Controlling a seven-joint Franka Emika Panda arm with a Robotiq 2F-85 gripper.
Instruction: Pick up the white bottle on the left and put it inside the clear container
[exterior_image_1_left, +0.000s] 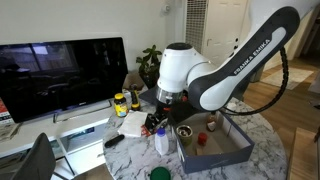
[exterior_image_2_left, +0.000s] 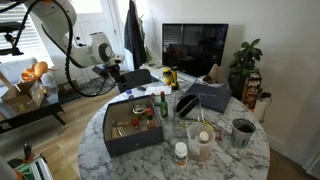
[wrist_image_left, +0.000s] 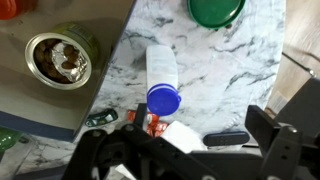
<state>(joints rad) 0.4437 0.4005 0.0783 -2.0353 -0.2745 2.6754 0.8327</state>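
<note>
Wrist view, read from the left: an open tin (wrist_image_left: 58, 60) with brown contents is seen on a grey surface. Next comes the white bottle (wrist_image_left: 160, 72), blue-capped, on the marble table (wrist_image_left: 250, 70), with a green lid (wrist_image_left: 215, 10) beyond it and a black object (wrist_image_left: 226, 138) to its right. The gripper (wrist_image_left: 188, 140) is held over the white bottle with its jaws apart and nothing between them; no contact is seen. In an exterior view the white bottle (exterior_image_1_left: 161, 140) is shown upright among close neighbours. The clear container (exterior_image_2_left: 200, 142) is seen near the grey tray (exterior_image_2_left: 135, 140), apparently with something already inside.

Trouble is most likely to be caused by crowding. Small items stand just beside the cap, so a finger could be landed on a neighbour. The slim bottle could also be tipped if the jaws are closed off-centre, and the light tub could be knocked over at release.

The arm (exterior_image_1_left: 240, 65) is arched in from the right of that view, with the wrist bent down and the gripper (exterior_image_1_left: 160, 100) poised above the table.
</note>
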